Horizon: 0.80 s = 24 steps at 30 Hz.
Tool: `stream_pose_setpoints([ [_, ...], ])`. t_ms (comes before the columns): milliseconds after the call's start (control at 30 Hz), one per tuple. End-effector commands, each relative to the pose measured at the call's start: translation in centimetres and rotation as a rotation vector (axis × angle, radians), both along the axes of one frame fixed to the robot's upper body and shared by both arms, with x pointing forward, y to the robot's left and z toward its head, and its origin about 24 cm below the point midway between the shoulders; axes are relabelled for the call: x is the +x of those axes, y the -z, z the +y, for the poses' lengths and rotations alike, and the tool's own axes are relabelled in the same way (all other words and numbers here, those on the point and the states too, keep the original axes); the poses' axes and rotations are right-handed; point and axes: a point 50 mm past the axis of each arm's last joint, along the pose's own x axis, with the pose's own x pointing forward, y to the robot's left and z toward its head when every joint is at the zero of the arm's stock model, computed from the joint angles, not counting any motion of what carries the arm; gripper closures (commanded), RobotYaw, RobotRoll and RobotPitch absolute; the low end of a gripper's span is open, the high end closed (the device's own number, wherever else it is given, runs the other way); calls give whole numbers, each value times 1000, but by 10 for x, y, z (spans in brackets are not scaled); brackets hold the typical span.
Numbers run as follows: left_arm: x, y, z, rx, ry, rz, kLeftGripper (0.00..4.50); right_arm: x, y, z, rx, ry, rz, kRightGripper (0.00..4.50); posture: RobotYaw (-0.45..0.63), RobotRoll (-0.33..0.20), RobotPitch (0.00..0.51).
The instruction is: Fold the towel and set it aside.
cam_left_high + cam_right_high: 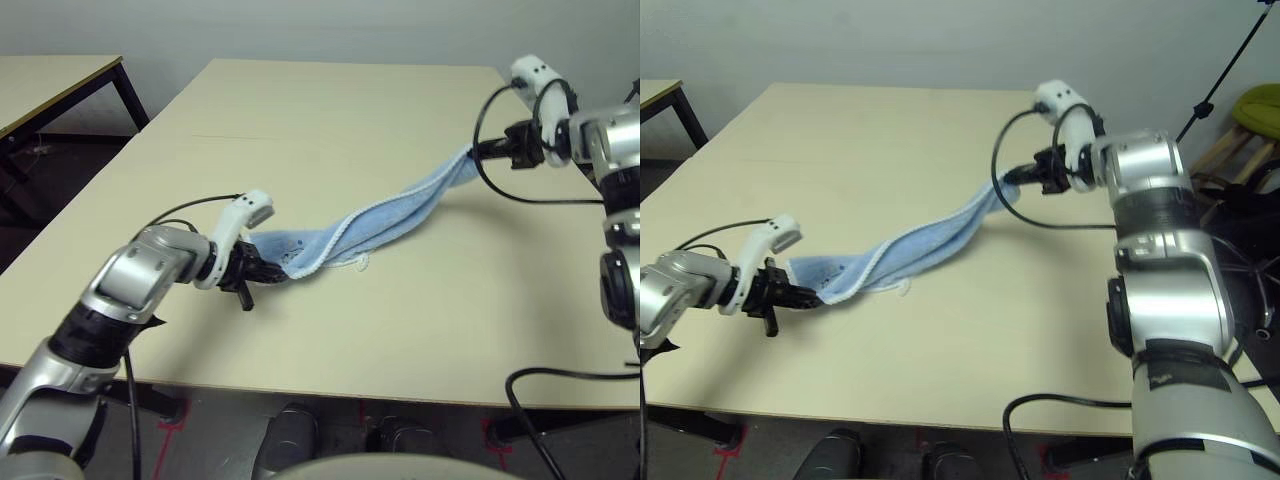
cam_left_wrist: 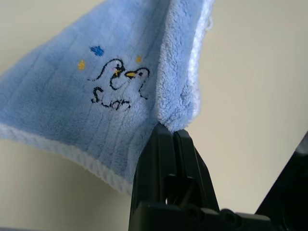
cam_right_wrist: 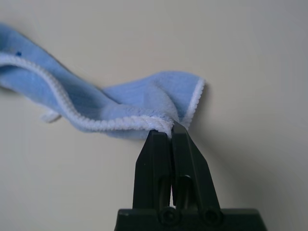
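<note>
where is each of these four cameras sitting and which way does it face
Left eye view: on the head, looking forward and down at the table; both silver forearms show, left gripper and right gripper stretching the towel between them.
Right eye view: same head camera's other eye, same scene, offset sideways.
Left wrist view: on the left wrist, looking along its black fingers, shut on the towel's embroidered corner.
Right wrist view: on the right wrist, fingers shut on the white-stitched edge.
Shared: every view shows the towel over the table.

Silver metal forearms (image 1: 130,285) with black joint bands – white camera housings (image 1: 250,210), looping black cables (image 1: 560,195), black two-fingered grippers (image 1: 262,272).
</note>
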Motion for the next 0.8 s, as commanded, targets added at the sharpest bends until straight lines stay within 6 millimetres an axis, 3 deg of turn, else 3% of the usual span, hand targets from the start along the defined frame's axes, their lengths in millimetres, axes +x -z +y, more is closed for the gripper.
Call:
stream_pose_setpoints([
  [33,-8,-8,11,-37,-21,19,4470,-21,2,2,11,-88,43,4500,192,0,59],
  [200,-29,-15,27,-33,23,118,4470,-59,21,1,-27,-255,142,4500,178,0,79],
  [267,-28,-21,34,-37,24,126,4470,-65,30,2,-26,-337,115,4500,173,0,78],
  [367,-8,-29,40,-44,-28,34,4470,-52,39,-1,-84,-286,62,4500,165,0,77],
  [467,35,-47,47,-40,-127,-197,4470,-14,36,-2,-142,-213,-126,4500,160,0,75],
  [600,76,-75,52,-32,-213,-442,4470,27,11,3,-139,-99,-382,4500,164,0,74],
  [700,94,-101,53,-37,-241,-614,4470,44,-21,7,-71,-20,-576,4500,163,0,73],
  [800,103,-134,56,-61,-292,-808,4470,48,-59,7,71,50,-754,4500,162,0,73],
])
